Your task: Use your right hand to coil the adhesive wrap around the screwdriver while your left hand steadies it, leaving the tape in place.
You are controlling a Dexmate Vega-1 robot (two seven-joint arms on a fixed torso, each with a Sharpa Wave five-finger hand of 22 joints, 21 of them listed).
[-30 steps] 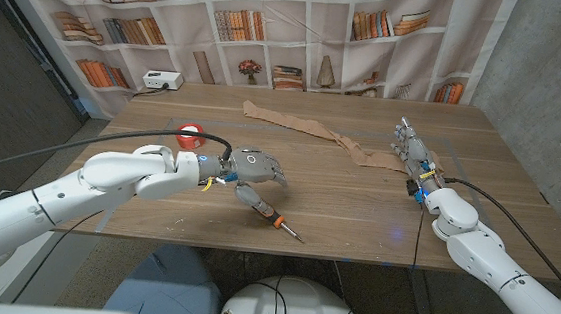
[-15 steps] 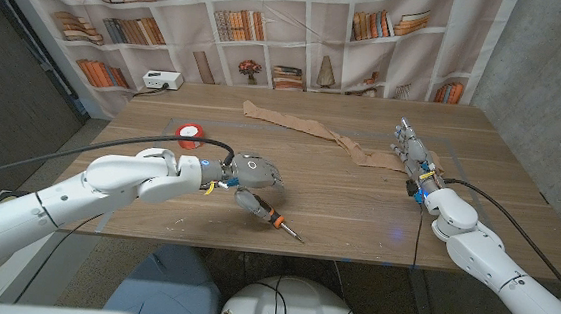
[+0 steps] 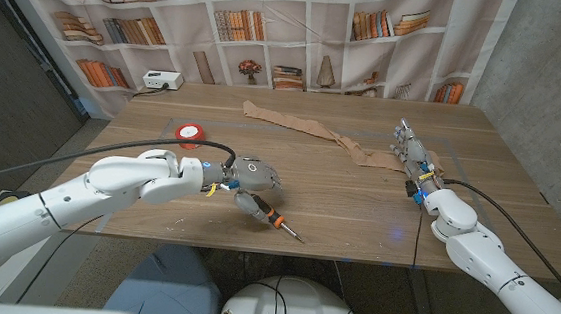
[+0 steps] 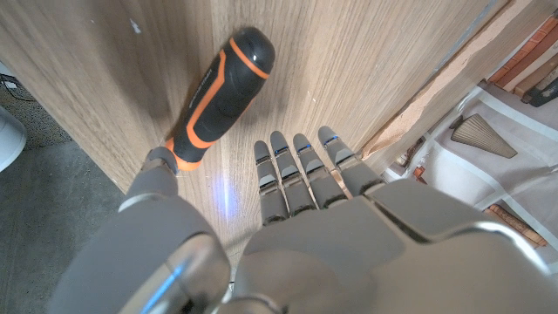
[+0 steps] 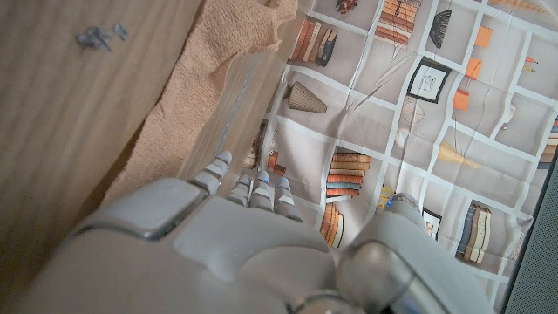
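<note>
1. Since the frame a second back, left hand (image 3: 250, 175) has dropped toward the near edge of the desk (image 3: 338, 197) and now sits directly over the screwdriver (image 3: 268, 214) handle; screwdriver has not moved, tip toward the near edge; red tape roll (image 3: 191, 132), once partly hidden behind the left forearm, now shows whole
2. Screwdriver: black handle with orange stripes, lying on the desk near its front edge, metal shaft pointing toward the robot's right and the near edge
3. Left hand, left wrist view (image 4: 349, 235): fingers (image 4: 301, 170) straight and close together, reaching out over the wood; thumb (image 4: 155, 179) touching the narrow end of the screwdriver (image 4: 214, 92) handle; fingers not wrapped round it, nothing gripped
4. Right hand (image 3: 413, 152) at the right side of the desk, well apart from the screwdriver, at the end of the beige wrap (image 3: 308, 127)
5. Right wrist view: right hand (image 5: 200, 231) with fingers (image 5: 253, 187) reaching forward beside the wrap (image 5: 192, 96) edge; they are open, not holding the fabric
6. Wrap lies as a long, loose, crumpled strip from the far middle of the desk across to the right hand
7. White box (image 3: 161, 80) with cable at the far left corner of the desk; bookshelf-print backdrop (image 3: 271, 26) behind
</note>
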